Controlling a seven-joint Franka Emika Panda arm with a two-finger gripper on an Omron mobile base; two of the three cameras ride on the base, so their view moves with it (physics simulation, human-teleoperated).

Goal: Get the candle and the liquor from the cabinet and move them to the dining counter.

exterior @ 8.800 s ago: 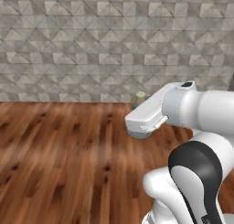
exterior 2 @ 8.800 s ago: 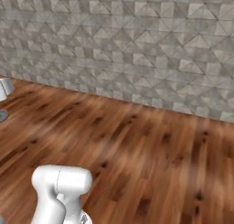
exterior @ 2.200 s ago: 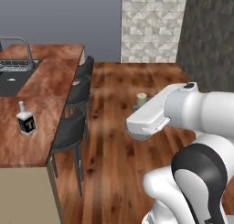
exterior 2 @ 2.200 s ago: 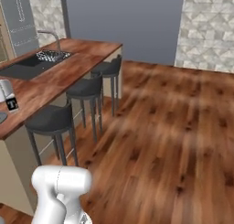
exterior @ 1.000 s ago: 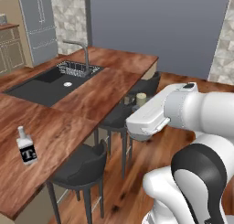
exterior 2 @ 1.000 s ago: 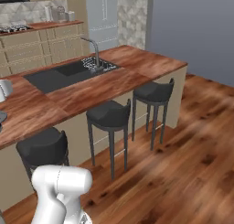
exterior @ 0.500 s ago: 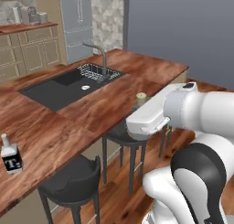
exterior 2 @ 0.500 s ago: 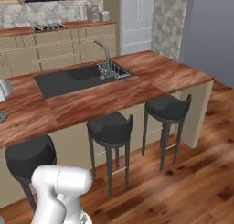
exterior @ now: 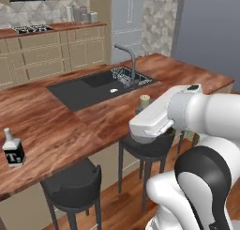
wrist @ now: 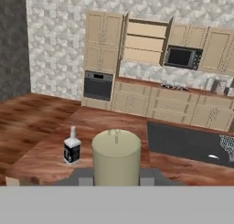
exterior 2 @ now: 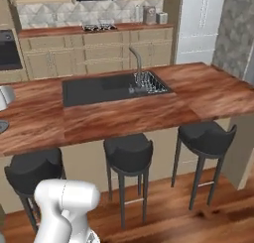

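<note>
pincer point(wrist: 116, 179) clenched on candle point(wrist: 116, 157), candle upright between dark tips, top poking above arm in left base view. liquor point(wrist: 71, 146) stands on worktop point(exterior: 70, 126) ahead of pincer, to its left in hand view, well apart from candle. black sink point(exterior: 91, 87) ahead, to right. cabinet point(wrist: 145, 40) far beyond pincer, doors open, shelves bare. stools point(exterior 2: 128, 152) below worktop edge.

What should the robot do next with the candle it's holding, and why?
Probably reach out over the dining counter and lower the candle onto bare wood. The candle sits clamped in the gripper, the liquor already stands on that counter, and the arm is close by the stools.
</note>
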